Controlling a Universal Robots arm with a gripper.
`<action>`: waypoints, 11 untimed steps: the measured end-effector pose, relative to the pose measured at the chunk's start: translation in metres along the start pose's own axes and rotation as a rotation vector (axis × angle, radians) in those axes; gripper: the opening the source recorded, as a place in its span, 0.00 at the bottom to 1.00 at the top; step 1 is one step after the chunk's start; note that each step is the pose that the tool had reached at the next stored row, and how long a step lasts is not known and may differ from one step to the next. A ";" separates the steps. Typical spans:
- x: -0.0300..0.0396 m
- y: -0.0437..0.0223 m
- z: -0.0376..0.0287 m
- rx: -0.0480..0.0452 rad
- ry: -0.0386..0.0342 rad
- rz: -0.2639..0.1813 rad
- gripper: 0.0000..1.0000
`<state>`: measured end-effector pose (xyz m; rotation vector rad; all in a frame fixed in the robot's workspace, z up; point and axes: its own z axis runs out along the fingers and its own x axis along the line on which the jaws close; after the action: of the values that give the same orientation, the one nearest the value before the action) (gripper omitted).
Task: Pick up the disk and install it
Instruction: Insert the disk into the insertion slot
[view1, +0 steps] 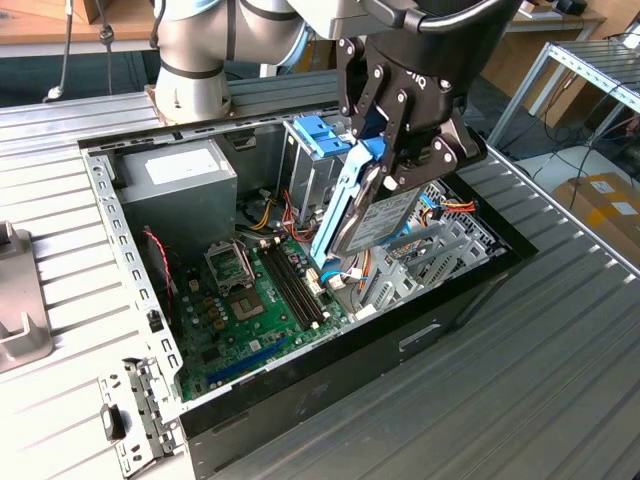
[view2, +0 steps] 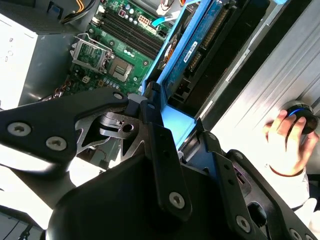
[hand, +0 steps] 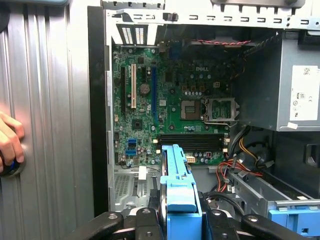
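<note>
Gripper is clamped on the disk, with the fingers pinching its upper end across the blue bracket. In the exterior view the disk is centre-right of frame. It stands on edge, tilted, with its lower end down inside the open case, above the grey drive bay. That puts it just to the exterior view's right of the motherboard. Can't tell whether the lower end touches the bay. PSU is in the case's upper-left corner, well apart from the disk. A blue latch sits just behind the disk, upper centre. Both wrist views show the same grasp, with the bracket edge between the black fingers and the motherboard beyond it. The case sits on a ribbed metal table. A person's hand rests on a round knob on the table beside the case, and it also shows in the first wrist view.
</note>
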<state>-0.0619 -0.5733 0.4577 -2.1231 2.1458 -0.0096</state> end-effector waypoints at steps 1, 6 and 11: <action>0.0000 -0.0002 0.0002 0.0000 -0.0001 0.000 0.37; 0.0001 -0.0014 0.0012 0.0000 -0.0001 0.000 0.37; 0.0001 -0.0031 0.0023 0.0000 0.0000 0.000 0.37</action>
<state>-0.0586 -0.5733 0.4557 -2.1231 2.1458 -0.0096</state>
